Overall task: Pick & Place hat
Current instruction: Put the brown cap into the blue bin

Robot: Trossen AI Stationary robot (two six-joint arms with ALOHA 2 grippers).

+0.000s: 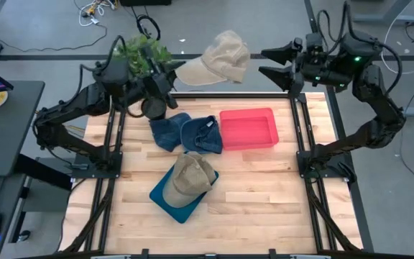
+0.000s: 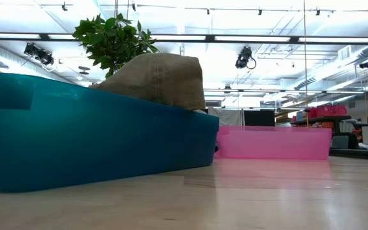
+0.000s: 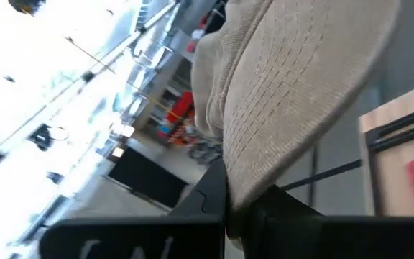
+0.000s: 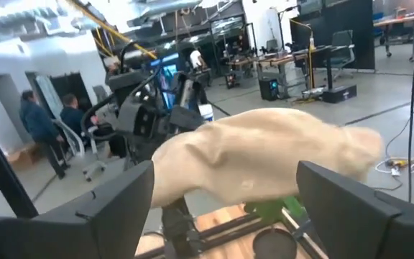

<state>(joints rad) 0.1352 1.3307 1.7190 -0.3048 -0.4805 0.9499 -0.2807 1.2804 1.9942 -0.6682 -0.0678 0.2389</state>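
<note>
High view: the left gripper (image 1: 169, 78) clamps a tan hat (image 1: 220, 59) by its brim above the table's twelve-o'clock edge, while the right gripper (image 1: 282, 63), spread wide at two o'clock, has let go of the hat.

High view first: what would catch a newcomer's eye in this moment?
A beige cap held up in the air past the table's far edge, its brim clamped in the left hand, with the open right hand facing it from the other side. Below on the table, a tan hat sits in a teal bin, beside denim hats and a red tray.
</note>
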